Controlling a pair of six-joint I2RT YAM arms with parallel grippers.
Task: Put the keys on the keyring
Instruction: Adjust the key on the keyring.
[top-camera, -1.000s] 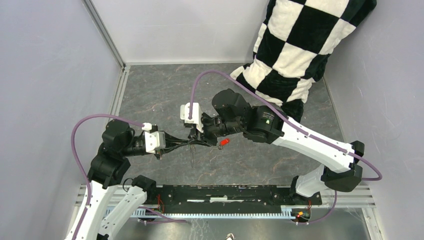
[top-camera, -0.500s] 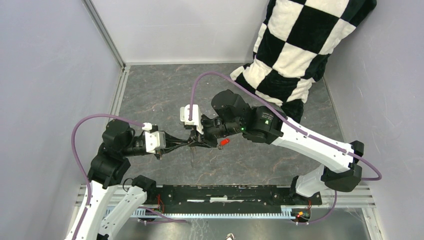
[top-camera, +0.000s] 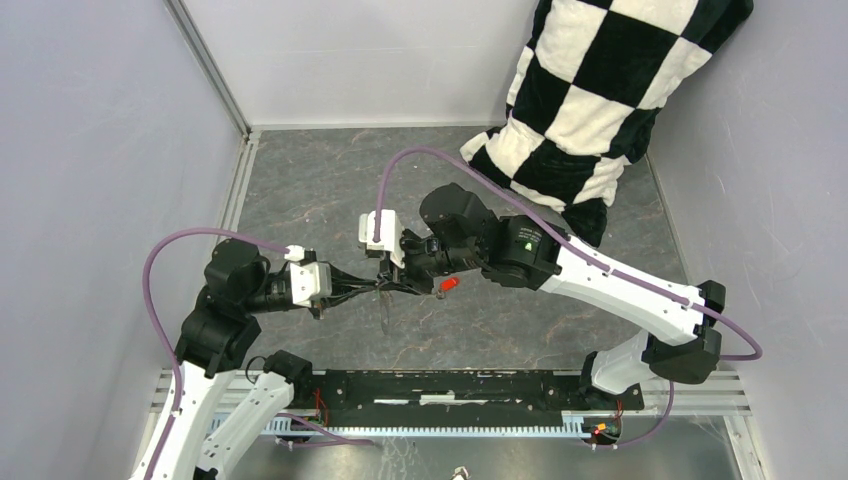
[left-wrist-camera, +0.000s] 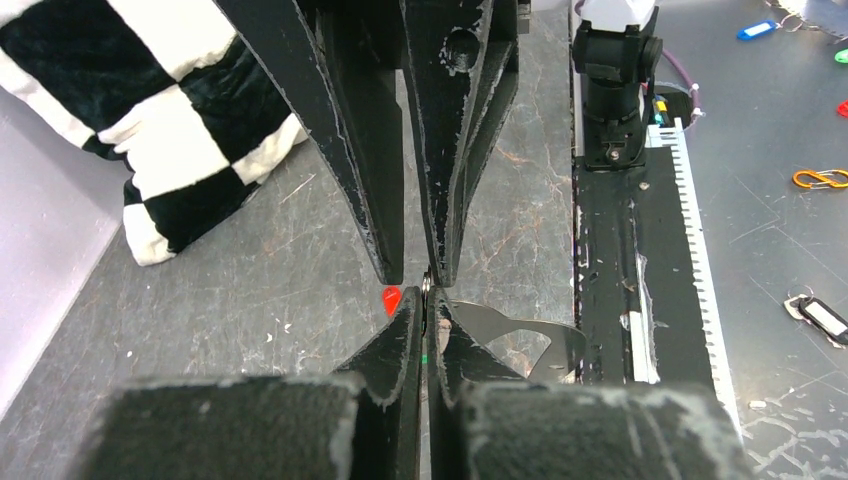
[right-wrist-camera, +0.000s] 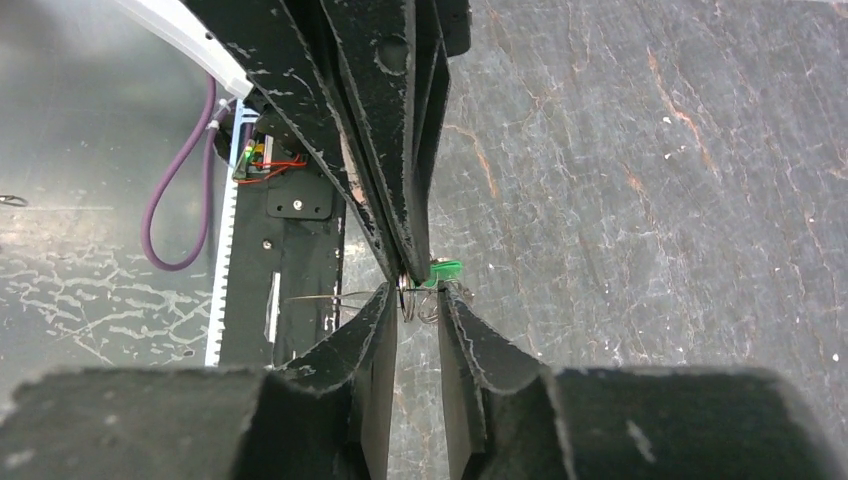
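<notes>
Keyring (left-wrist-camera: 520, 338) hangs pinched in my left claw (left-wrist-camera: 425, 300), pressed shut on it; my right claw (right-wrist-camera: 418, 300) meets it tip to tip, slightly spread, green key (right-wrist-camera: 446, 268) at its tips, red key (top-camera: 449, 284) on the table well below.

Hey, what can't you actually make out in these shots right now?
Top view: the keyring is too thin and small to trace.
Left wrist: the red key shows only a tip behind the left claw.
Right wrist: the green key is half hidden behind the left claw; threading unclear.
</notes>
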